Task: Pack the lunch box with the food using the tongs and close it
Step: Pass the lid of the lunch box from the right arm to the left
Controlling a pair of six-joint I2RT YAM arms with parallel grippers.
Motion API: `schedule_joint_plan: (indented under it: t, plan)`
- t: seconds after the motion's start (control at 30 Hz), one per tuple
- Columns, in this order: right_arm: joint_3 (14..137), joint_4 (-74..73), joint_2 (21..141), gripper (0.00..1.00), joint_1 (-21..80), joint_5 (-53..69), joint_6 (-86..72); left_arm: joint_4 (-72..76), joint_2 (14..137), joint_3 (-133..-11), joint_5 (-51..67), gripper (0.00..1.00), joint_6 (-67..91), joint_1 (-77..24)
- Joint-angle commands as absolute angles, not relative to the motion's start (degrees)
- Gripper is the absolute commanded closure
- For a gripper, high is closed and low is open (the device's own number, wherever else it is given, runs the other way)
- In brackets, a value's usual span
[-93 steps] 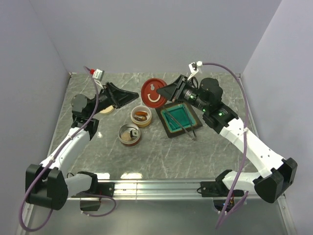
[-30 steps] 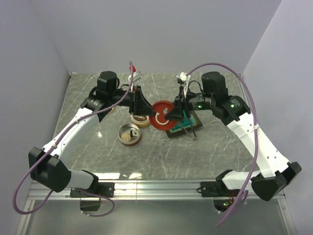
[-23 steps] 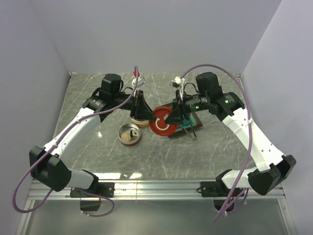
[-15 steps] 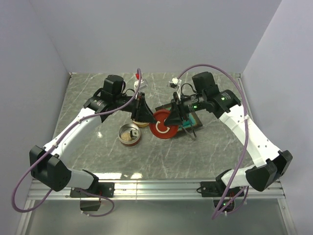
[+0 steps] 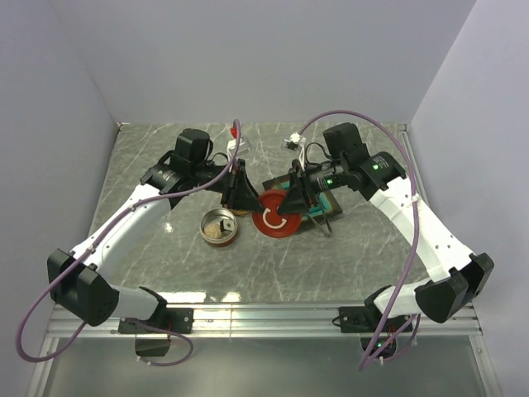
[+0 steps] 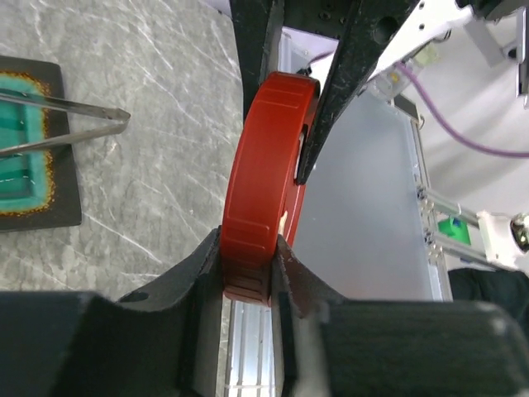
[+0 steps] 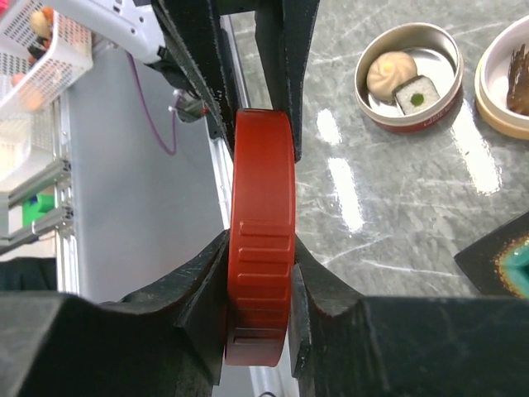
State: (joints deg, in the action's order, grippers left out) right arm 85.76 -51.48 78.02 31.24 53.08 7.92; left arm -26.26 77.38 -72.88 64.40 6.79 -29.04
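I've got both arms meeting over the middle of the table (image 5: 289, 269), just left of the teal tray (image 6: 66, 182), with the red lid (image 5: 273, 222) standing on edge between them, clear of the surface. The left gripper (image 6: 248, 248) is pinching one side of its rim and the right gripper (image 7: 260, 248) is pinching the opposite side, so I read this as a hand-over. To do it well, I want one claw to let go fully before the other moves, and no twisting while both are clamped, or the lid may pop out. Whichever arm keeps the lid should hold it deep between the fingers. Then I'd level it over the metal-rimmed tin (image 7: 405, 124), which holds the pale bun (image 7: 388, 73) and the white cube (image 7: 416, 93). The tongs (image 6: 111, 116) lie idle across the tray's edge. The dark brown lump (image 7: 517, 74) sits in the tan bowl (image 7: 483, 91) beside the tin.
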Motion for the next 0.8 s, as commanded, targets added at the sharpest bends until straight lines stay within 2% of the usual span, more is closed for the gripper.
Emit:
schedule_joint_plan:
  t: [0.0, 0.1, 0.17, 0.2, 0.27, 0.3, 0.47, 0.5, 0.6, 0.77]
  plan:
    - [84.73, -46.24, 75.68, 1.0, 34.02, 56.17, 6.69, -17.68, 74.8, -73.48, 62.4, 0.72, 13.85, -26.57]
    - [84.2, -42.21, 74.19, 1.0, 31.65, 53.62, 2.57, -12.85, 74.62, -73.57, 64.16, 0.55, 19.05, -21.11]
    - [81.84, -33.35, 71.74, 1.0, 27.87, 51.43, -5.3, -6.36, 72.18, -72.17, 63.81, 0.49, 26.95, -15.66]
    - [80.09, -29.92, 70.85, 1.0, 26.82, 50.37, -7.97, -0.5, 70.94, -70.16, 63.2, 0.41, 31.16, -13.03]
    - [78.58, -20.16, 69.35, 1.0, 24.27, 48.09, -14.98, 4.55, 67.09, -68.3, 61.36, 0.34, 33.65, -11.78]
    - [78.14, -17.6, 68.74, 1.0, 23.91, 45.38, -17.03, 6.83, 66.02, -67.07, 59.69, 0.26, 34.62, -11.6]
    - [77.44, -7.92, 68.47, 1.0, 23.12, 39.91, -29.76, 16.15, 62.84, -63.29, 59.32, 0.14, 46.03, -11.86]
    - [76.39, -7.21, 68.12, 1.0, 23.12, 37.9, -31.62, 18.43, 62.84, -61.8, 58.8, 0.08, 48.84, -12.04]
    - [74.63, -5.01, 67.94, 1.0, 23.12, 35.16, -38.13, 24.51, 63.1, -59.77, 56.52, 0.05, 55.1, -13.27]
    - [70.06, -1.23, 67.15, 1.0, 23.55, 34.2, -43.77, 28.91, 63.46, -57.4, 50.02, 0.08, 57.56, -17.92]
